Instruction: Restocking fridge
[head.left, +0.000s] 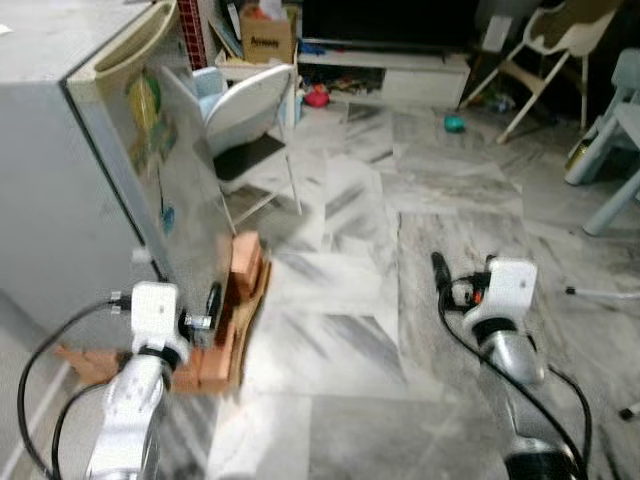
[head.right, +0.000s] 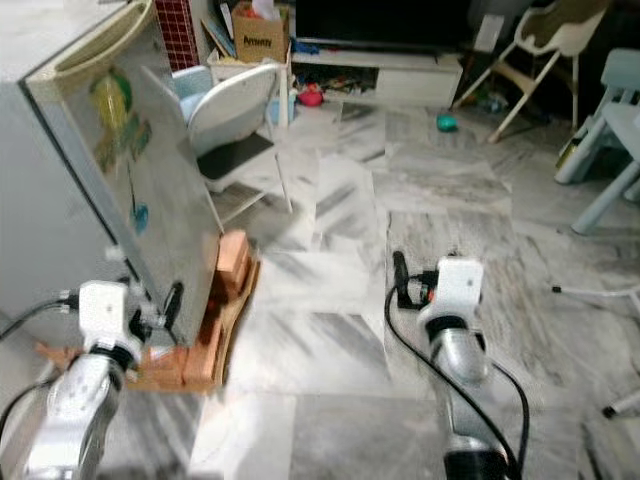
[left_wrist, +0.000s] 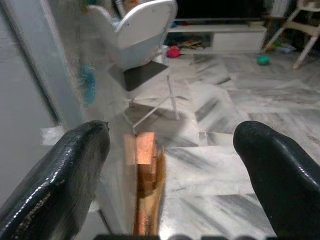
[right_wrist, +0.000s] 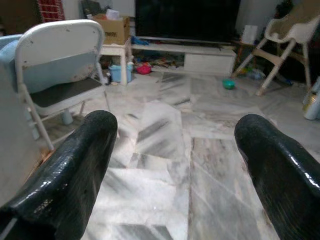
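Marble floor (head.left: 350, 330); fridge (head.left: 60, 180) at left. Left gripper (left_wrist: 170, 165) spread beside its door; right gripper (right_wrist: 175, 165) released, facing folding chair (right_wrist: 60, 60).

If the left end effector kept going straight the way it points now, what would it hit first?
Probably the fridge: the left end effector is open beside its door, one finger against the door's face. Ahead lie the wooden blocks, depth unclear.

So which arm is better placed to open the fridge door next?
Left, probably. The left end effector hangs open right beside the closed fridge door, near its lower edge. The right end effector, also open, hovers over bare marble floor, well away from the fridge.
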